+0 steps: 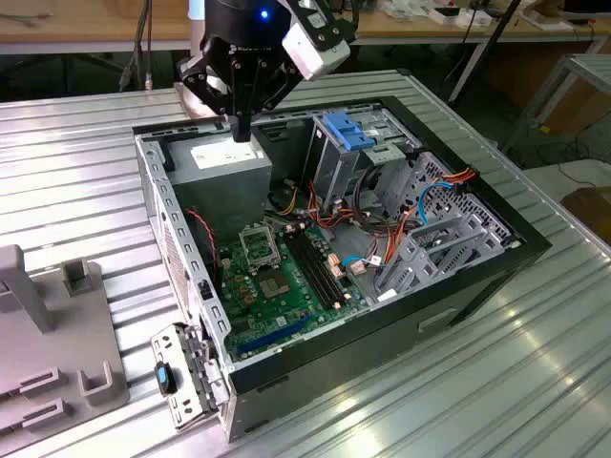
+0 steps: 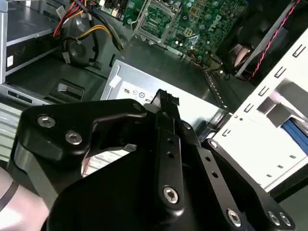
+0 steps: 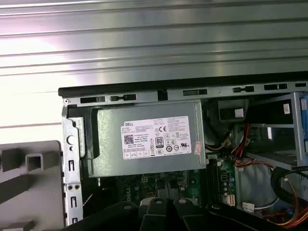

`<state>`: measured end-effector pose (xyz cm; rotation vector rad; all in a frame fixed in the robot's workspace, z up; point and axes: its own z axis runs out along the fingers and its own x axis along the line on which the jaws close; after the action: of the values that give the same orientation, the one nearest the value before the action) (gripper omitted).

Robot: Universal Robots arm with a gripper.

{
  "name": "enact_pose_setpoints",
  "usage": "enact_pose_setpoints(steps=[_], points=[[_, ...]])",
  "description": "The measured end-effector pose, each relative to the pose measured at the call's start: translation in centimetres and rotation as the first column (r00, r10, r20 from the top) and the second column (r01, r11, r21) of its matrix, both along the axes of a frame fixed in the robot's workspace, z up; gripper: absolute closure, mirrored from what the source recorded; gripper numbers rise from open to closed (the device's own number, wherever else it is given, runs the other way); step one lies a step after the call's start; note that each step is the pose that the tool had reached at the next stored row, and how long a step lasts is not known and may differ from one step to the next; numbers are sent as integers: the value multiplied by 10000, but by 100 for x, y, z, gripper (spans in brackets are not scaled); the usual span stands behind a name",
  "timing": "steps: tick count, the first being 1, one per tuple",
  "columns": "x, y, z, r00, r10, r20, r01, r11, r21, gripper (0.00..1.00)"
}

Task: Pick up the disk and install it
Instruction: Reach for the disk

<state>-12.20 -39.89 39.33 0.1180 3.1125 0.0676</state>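
We see the fingers (image 1: 241, 129) closed together w/ nothing between them, hanging just above the power supply (image 1: 224, 167) inside the open PC case (image 1: 401, 348); so no disk in hand. Where the disk lies we can't tell; the drive bay (image 1: 334, 172), off to one side of the fingers, hides its inside; so we can't judge whether pickup is pending or install done.

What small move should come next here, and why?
Probably keep the tool shut and move it off the power supply. It hangs shut and empty just above the power supply inside the case, and there is no disk right under it to grasp.
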Motion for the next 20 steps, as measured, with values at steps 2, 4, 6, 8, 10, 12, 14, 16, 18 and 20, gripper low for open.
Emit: enact_pose_setpoints(steps=[2, 4, 6, 8, 10, 12, 14, 16, 18, 20], points=[[-54, 0, 0, 10000, 0, 0, 0, 10000, 0, 89], [-102, -1, 0, 10000, 1, 0, -1, 10000, 0, 89], [-196, -5, 0, 10000, 0, 0, 0, 10000, -1, 89], [-286, -6, 0, 10000, 0, 0, 0, 10000, 0, 89], [-334, -7, 0, 10000, -1, 0, 1, 10000, 1, 89], [-401, -9, 0, 10000, 1, 0, -1, 10000, 0, 89], [-452, -11, 0, 10000, -1, 0, 1, 10000, 0, 89], [-534, -13, 0, 10000, 0, 0, 0, 10000, -1, 89], [-618, -16, 0, 10000, 0, 0, 0, 10000, 0, 89], [-721, -22, 0, 10000, 0, 1, 0, 10000, 0, 89]])
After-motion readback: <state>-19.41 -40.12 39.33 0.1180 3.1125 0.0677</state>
